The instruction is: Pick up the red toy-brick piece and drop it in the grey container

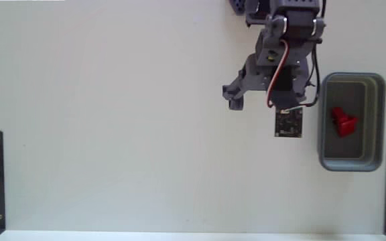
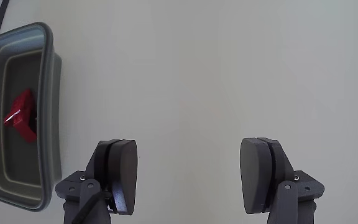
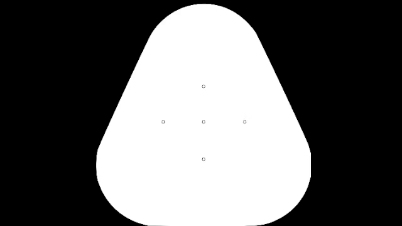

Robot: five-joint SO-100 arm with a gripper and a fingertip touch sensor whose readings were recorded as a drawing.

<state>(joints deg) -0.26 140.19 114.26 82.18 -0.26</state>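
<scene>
Fingers (image 2: 118, 174) wide apart, gripper (image 2: 188, 177) empty over bare table (image 2: 185, 68). Red toy-brick piece (image 1: 344, 122), stepped plastic, orientation unclear, lies inside grey container (image 1: 380, 120), a rounded rectangular tub.

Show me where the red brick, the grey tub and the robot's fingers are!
red toy-brick piece (image 1: 344, 122), fixed view: middle of the brick, lying inside the tub.
grey container (image 2: 50, 112), wrist view: its thick rim, right side.
fingers (image 2: 122, 174), wrist view: flat pad of the left finger, spread wide from the other.
</scene>
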